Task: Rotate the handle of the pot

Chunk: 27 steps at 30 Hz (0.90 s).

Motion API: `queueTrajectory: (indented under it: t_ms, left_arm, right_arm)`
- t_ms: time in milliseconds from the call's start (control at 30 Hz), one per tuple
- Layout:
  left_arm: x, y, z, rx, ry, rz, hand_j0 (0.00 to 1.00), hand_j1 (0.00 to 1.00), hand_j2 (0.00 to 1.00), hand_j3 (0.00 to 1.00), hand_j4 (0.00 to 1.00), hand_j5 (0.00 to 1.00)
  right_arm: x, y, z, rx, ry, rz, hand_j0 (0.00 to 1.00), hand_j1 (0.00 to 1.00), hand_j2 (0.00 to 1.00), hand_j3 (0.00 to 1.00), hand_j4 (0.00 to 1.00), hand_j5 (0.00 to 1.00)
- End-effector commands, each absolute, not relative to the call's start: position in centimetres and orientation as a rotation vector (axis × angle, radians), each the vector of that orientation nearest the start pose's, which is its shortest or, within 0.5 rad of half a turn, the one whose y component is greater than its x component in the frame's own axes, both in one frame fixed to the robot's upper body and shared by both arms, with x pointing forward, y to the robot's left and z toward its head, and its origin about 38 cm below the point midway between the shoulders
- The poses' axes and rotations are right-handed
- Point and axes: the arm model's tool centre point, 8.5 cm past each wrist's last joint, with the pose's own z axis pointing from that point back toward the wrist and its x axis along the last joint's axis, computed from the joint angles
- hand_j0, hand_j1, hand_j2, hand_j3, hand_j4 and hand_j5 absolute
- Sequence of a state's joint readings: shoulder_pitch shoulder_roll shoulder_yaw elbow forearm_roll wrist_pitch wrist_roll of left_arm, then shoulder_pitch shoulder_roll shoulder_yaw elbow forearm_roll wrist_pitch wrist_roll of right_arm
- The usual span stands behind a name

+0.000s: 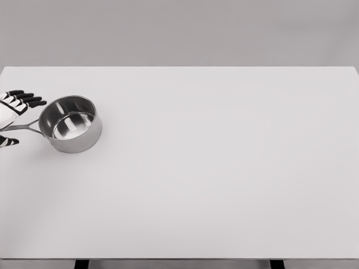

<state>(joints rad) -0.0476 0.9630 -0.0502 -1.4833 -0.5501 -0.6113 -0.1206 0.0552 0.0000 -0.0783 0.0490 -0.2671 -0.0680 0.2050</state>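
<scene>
White worktop (224, 185): at its left edge our left hand (10, 115), black fingers (28, 100) spread, straddles the shiny steel pot's (72, 124) thin handle (23, 127), pointing left.

The white table (224, 185) lay bare across its middle, right side and near edge, so a hand could have passed there with nothing to meet. The only obstacles stood at the far left: a steel saucepan (71, 124) sat upright near the left edge, its thin handle (22, 128) pointing left toward the picture's border. The left hand (11, 115) crowded that handle, dark fingers (25, 100) spread above it and a thumb tip below, leaving little room on the pan's left.
</scene>
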Motion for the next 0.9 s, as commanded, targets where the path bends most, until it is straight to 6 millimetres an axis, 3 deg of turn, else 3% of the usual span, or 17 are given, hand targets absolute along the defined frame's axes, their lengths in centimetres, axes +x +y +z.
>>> queueTrajectory:
  t_ms: [0, 200, 367, 600, 867]
  left_arm:
    - [35.7, 44.6, 19.8, 0.776, -1.414, -1.739, 1.00, 1.00, 1.00, 1.00, 1.00, 1.00]
    - [35.7, 44.0, 18.3, 0.711, -1.360, -1.757, 1.00, 1.00, 1.00, 1.00, 1.00, 1.00]
    - [36.0, 44.2, 19.2, 0.720, -1.390, -1.727, 1.00, 1.00, 1.00, 1.00, 1.00, 1.00]
    - [36.8, 46.1, 19.3, 0.752, -1.352, -1.683, 1.00, 1.00, 1.00, 1.00, 1.00, 1.00]
    - [37.6, 46.9, 19.2, 0.767, -1.338, -1.653, 1.00, 1.00, 1.00, 1.00, 1.00, 1.00]
  right_arm:
    - [-4.1, -25.6, -25.9, 0.091, -0.015, -0.346, 1.00, 1.00, 1.00, 1.00, 1.00, 1.00]
    - [-4.1, -25.6, -25.9, 0.091, -0.014, -0.346, 1.00, 1.00, 1.00, 1.00, 1.00, 1.00]
    - [-4.1, -25.6, -25.9, 0.091, -0.014, -0.346, 1.00, 1.00, 1.00, 1.00, 1.00, 1.00]
    - [-4.1, -25.6, -25.9, 0.091, -0.015, -0.346, 1.00, 1.00, 1.00, 1.00, 1.00, 1.00]
    - [-4.1, -25.6, -25.9, 0.091, -0.015, -0.346, 1.00, 1.00, 1.00, 1.00, 1.00, 1.00]
